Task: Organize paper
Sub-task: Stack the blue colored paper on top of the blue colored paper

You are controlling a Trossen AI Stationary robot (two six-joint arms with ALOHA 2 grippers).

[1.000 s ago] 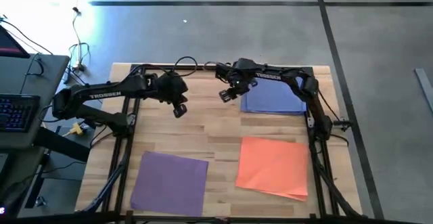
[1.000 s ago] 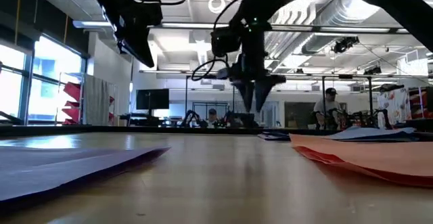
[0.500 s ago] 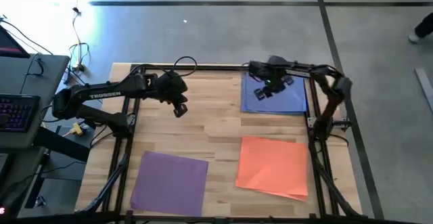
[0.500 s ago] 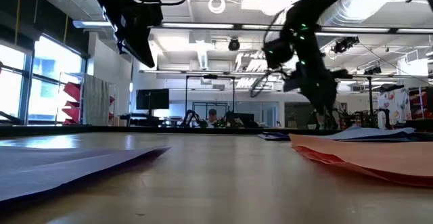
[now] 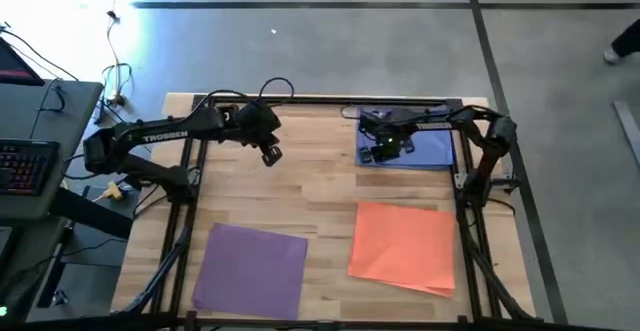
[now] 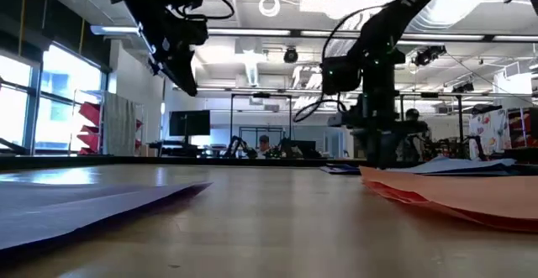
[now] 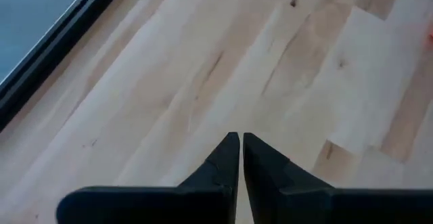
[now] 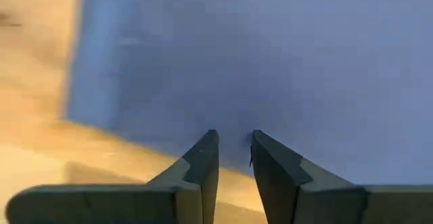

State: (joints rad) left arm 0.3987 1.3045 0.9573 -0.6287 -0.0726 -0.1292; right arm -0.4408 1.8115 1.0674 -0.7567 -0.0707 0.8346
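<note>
High view: right gripper (image 5: 381, 152) narrowly parted over blue paper (image 5: 425, 149); left gripper (image 5: 271, 155) closed.

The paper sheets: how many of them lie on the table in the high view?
3. A purple sheet at the near left, an orange sheet at the near right, and a blue sheet at the far right under the right gripper. Stacked sheets beneath any of them may be hidden.

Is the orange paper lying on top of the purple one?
No, the orange paper and the purple paper lie apart on the table, bare wood between them.
</note>
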